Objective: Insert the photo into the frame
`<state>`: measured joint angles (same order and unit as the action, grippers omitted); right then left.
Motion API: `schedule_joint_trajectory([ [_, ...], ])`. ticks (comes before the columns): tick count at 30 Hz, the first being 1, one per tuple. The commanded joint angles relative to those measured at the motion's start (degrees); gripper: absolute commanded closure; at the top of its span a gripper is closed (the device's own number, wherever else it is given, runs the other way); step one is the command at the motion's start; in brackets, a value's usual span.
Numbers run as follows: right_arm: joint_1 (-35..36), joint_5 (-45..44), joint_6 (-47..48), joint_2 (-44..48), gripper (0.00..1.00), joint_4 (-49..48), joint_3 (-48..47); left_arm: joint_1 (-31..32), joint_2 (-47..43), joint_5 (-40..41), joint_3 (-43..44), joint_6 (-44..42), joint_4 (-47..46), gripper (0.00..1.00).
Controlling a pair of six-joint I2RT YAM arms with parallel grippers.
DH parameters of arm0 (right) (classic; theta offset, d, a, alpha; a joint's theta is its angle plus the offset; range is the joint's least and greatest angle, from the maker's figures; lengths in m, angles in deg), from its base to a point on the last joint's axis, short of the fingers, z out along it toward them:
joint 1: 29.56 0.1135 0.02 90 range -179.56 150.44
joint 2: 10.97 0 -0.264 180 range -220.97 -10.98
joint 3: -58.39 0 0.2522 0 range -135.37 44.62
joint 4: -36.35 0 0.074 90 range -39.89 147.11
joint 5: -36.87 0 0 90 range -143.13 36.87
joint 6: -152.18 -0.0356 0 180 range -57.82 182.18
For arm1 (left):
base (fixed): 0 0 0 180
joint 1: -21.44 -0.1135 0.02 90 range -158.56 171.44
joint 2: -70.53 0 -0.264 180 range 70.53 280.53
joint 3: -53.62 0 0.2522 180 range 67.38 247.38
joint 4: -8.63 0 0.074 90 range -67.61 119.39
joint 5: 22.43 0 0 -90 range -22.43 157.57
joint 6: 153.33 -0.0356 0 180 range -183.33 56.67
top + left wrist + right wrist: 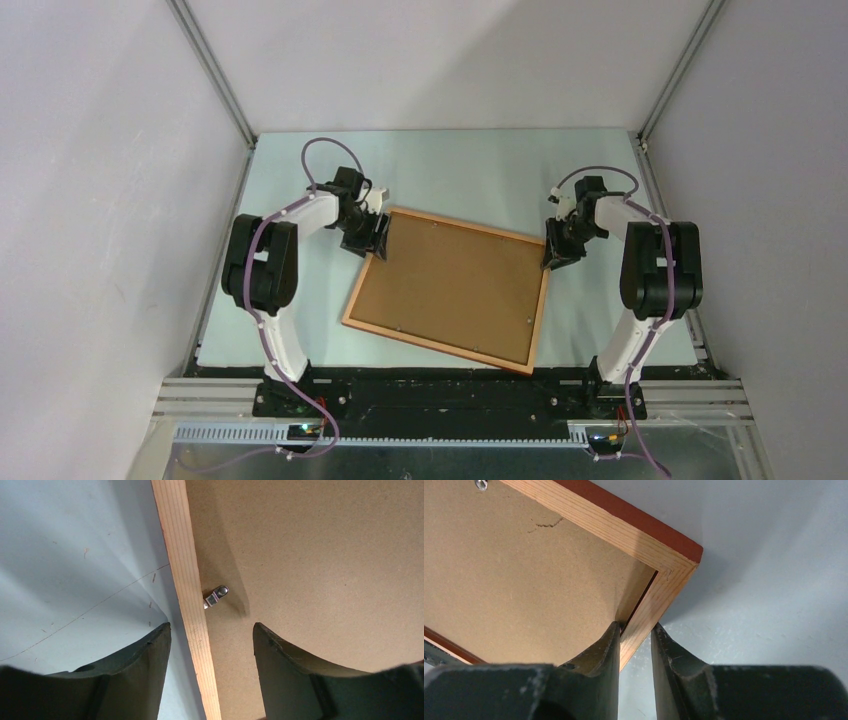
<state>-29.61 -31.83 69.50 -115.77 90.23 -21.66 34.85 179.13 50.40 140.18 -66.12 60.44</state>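
One frame (pixel 594 522) lies flat on the table (pixel 480 170) with one brown board (pixel 450 285) inside it. There are two grippers: the left gripper (pixel 374 240) is spread wide over the frame's far left corner, and the right gripper (pixel 553 255) pinches the frame's rail by the far right corner

Lab robot cell: plain white walls (pixel 100 200), aluminium struts (pixel 215 75) (pale table (pixel 480 170) inside).

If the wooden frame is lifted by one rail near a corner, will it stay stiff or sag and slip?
Probably stiff: the frame has solid wood rails mitred at the corner. It may tilt, since the right gripper straddles only a narrow rail near one corner. The backing board could shift; small metal tabs hold it.
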Motion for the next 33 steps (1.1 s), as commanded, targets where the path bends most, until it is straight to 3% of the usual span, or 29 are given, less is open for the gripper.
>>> schedule_joint_trajectory([
  [1,-0.1,-2.6,2.2,-1.5,0.91,-0.8,-3.0,-0.2,-2.6,-1.5,-0.5,0.9,-1.0,0.34],
  [8,-0.1,-2.4,2.4,-3.5,1.0,0.1,-7.3,-0.2,-2.8,-2.0,-0.6,0.6,-1.0,0.34],
  [26,2.0,1.0,7.5,-10.5,1.0,4.2,-20.4,-0.2,-4.4,-1.8,-1.3,-0.7,-1.2,0.34],
  [33,2.7,4.5,12.6,-12.3,1.0,6.4,-23.3,-0.2,-3.6,-1.4,-1.2,0.0,-1.8,0.44],
])
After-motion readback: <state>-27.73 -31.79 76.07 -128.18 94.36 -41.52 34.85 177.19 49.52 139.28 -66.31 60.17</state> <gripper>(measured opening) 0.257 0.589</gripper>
